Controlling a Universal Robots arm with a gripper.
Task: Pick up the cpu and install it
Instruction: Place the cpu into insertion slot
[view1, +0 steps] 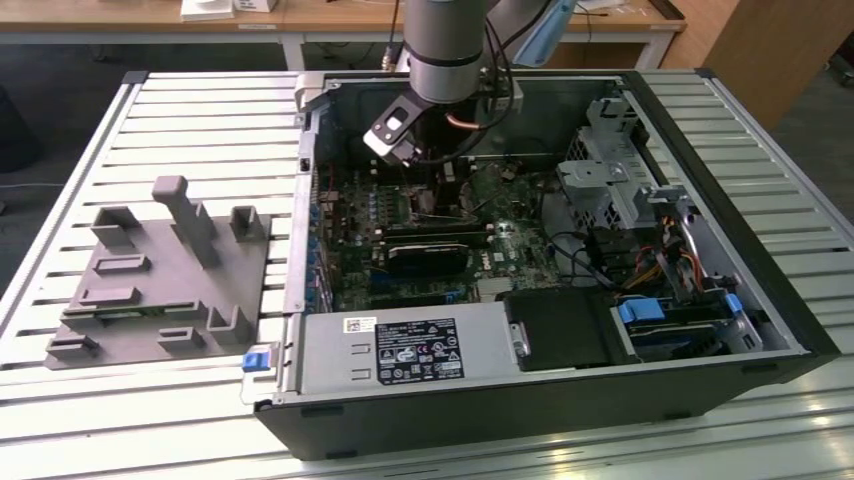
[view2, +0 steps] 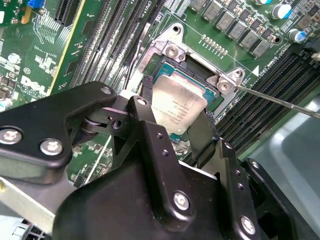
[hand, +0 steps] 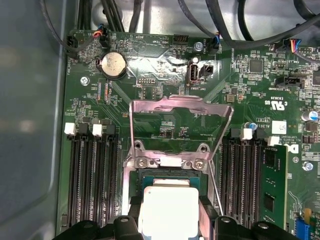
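The cpu (view2: 180, 102) (hand: 167, 200) sits silvery side up directly over the open socket (view2: 165, 70) (hand: 150, 175). Whether it is already seated or just above cannot be told. The hand (view2: 175, 114) (hand: 169, 216) is open around it, its black fingers (view2: 142, 117) beside two opposite edges of the chip. In the first wrist view the socket's metal load plate (hand: 180, 105) stands swung up behind the chip, and black memory slots (hand: 92, 180) flank the socket on both sides. In the second wrist view a thin lever rod (view2: 280, 102) angles away from the socket's frame. All this lies on the green motherboard (hand: 150, 65) (view1: 521, 240) inside an open computer case (view1: 534, 420). In the exterior view the arm (view1: 447, 50) reaches down into the case. The case lies on a slatted metal desk (view1: 200, 110), with a grey plastic tray (view1: 160, 290) beside it on the exterior view's left.
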